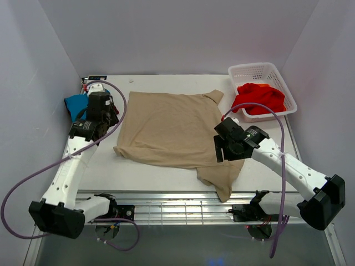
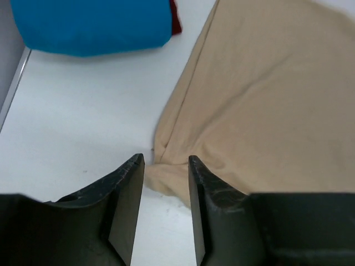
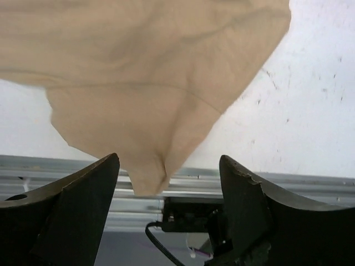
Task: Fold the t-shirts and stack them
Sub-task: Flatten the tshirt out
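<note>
Tan-beige t-shirt (image 1: 172,130) lies spread across the middle of the table (image 1: 155,174), one sleeve reaching past the near edge. Our right gripper (image 3: 169,159) hangs over that sleeve, jaws wide apart, gripping nothing. Our left gripper (image 2: 166,160) sits at the shirt's left edge, jaws partly apart and empty, with the teal-blue t-shirt (image 1: 75,105) folded at far left.

No writing, label, brand name, number or sign can be read anywhere in these three views.
</note>
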Controlling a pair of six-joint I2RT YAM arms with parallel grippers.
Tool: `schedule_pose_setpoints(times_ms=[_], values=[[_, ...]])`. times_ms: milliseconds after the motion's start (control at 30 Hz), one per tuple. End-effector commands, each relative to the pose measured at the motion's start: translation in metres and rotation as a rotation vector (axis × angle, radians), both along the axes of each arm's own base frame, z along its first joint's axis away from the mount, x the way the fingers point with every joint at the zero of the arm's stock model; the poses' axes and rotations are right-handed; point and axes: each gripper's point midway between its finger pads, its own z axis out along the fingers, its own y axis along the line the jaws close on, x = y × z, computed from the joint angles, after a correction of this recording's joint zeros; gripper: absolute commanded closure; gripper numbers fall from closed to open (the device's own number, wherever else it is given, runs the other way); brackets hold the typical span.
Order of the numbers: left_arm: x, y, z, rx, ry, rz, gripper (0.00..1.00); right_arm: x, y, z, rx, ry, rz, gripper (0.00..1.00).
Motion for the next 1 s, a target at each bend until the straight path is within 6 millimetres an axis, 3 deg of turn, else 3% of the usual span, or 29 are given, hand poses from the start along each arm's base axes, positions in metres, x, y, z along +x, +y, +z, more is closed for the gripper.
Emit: schedule_pose_setpoints(times_ms=[0, 67, 100, 167, 200, 267, 300, 333, 400, 467, 567, 633, 867, 967], values=[[-0.004, -0.015, 0.058, -0.104, -0.201, -0.050, 0.55, 0.036, 0.017, 0.018, 0.041, -0.159, 0.007, 0.22], [-0.007, -0.037, 0.063, -0.193, -0.233, -0.149, 0.66, 0.053, 0.021, 0.014, 0.001, -0.181, -0.001, 0.37], [-0.005, -0.046, 0.061, -0.222, -0.265, -0.188, 0.83, 0.061, 0.022, 0.012, -0.017, -0.190, -0.006, 0.41], [-0.003, -0.067, 0.064, -0.290, -0.310, -0.283, 0.96, 0.087, 0.025, 0.010, -0.072, -0.223, -0.013, 0.48], [-0.003, -0.072, 0.050, -0.302, -0.287, -0.299, 1.00, 0.098, 0.024, 0.011, -0.104, -0.241, -0.024, 0.50], [0.007, -0.084, 0.036, -0.324, -0.267, -0.334, 1.00, 0.116, 0.025, 0.003, -0.158, -0.230, -0.019, 0.57], [0.010, -0.088, 0.029, -0.326, -0.254, -0.340, 1.00, 0.130, 0.032, 0.012, -0.148, -0.269, -0.024, 0.62], [0.012, -0.092, 0.020, -0.329, -0.234, -0.345, 1.00, 0.138, 0.033, 0.013, -0.157, -0.283, -0.027, 0.76], [0.024, -0.100, 0.007, -0.338, -0.214, -0.358, 1.00, 0.154, 0.040, 0.011, -0.154, -0.286, -0.019, 0.92], [0.033, -0.107, -0.008, -0.355, -0.178, -0.348, 1.00, 0.163, 0.046, 0.001, -0.147, -0.268, -0.009, 0.92], [0.038, -0.128, -0.022, -0.383, -0.119, -0.389, 1.00, 0.164, 0.056, -0.019, -0.125, -0.216, 0.018, 0.92], [0.042, -0.137, -0.045, -0.358, -0.058, -0.379, 1.00, 0.159, 0.064, -0.036, -0.086, -0.179, 0.033, 0.92], [0.031, -0.150, -0.103, -0.312, 0.099, -0.341, 1.00, 0.121, 0.072, -0.085, 0.019, -0.052, 0.053, 0.92], [0.029, -0.151, -0.127, -0.293, 0.163, -0.334, 1.00, 0.118, 0.069, -0.101, -0.009, -0.017, 0.045, 0.92]])
